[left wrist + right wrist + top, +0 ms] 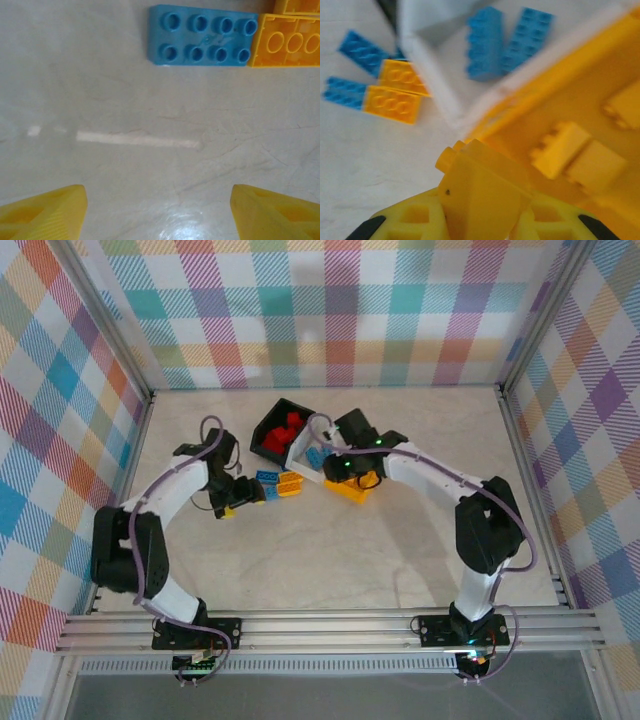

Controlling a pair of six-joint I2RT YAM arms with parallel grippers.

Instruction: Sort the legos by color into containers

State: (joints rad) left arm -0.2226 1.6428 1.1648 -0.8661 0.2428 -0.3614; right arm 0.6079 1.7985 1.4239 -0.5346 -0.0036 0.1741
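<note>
With the right gripper (pixel 482 222) pinching a yellow brick (pixel 480 182) at the yellow bin's (pixel 575 80) near corner, it should carry it well inside the rim, clear of the white bin (pixel 427 75), before releasing, while the left gripper (pixel 157 210), fingers spread, hovers over the table (pixel 125 100) near a blue brick (pixel 202 36).

Containers (pixel 268 422) clustered together; loose legos (pixel 278 483) beside, front-left.

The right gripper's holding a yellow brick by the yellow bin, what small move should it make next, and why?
Probably nudge the right gripper to the right over the yellow-orange plastic bin, then open. It is shut on a yellow-orange studded plastic brick that looks just short of the bin's corner, and other yellow-orange bricks lie inside that bin.
</note>
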